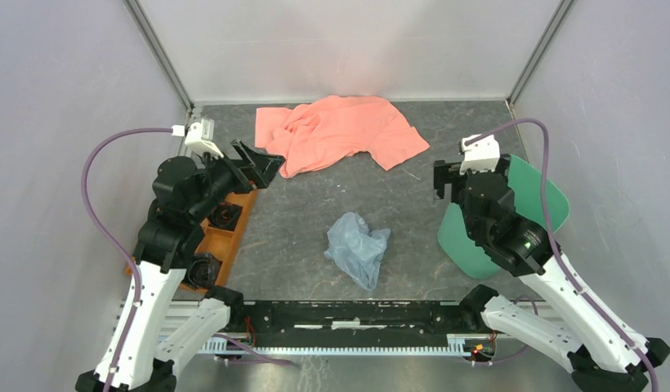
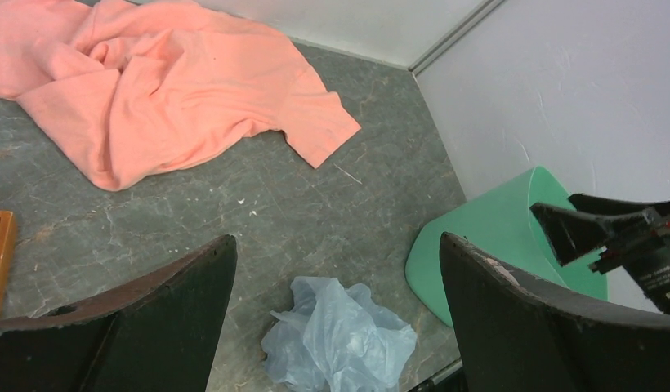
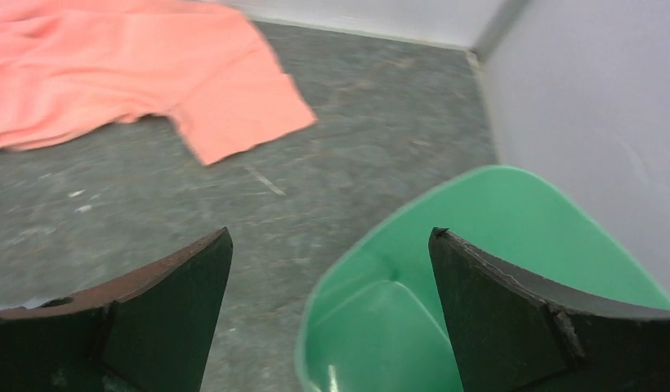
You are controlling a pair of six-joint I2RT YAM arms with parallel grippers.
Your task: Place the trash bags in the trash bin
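The crumpled pale blue trash bag [image 1: 358,247] lies on the dark tabletop near the front middle; in the left wrist view the trash bag [image 2: 340,343] is below and between my open fingers. The green trash bin [image 1: 538,186] stands at the right, partly hidden under my right arm. My left gripper [image 1: 262,163] hovers open at the left, well away from the bag, with nothing in it [image 2: 338,238]. My right gripper [image 1: 446,175] hangs open and empty above the bin's left rim [image 3: 332,231], where the bin's inside [image 3: 511,237] looks empty.
A salmon-pink cloth [image 1: 336,131] is spread at the back middle. An orange compartmented tray [image 1: 234,224] sits under my left arm. Grey walls close the table on three sides, and a black rail runs along the front edge.
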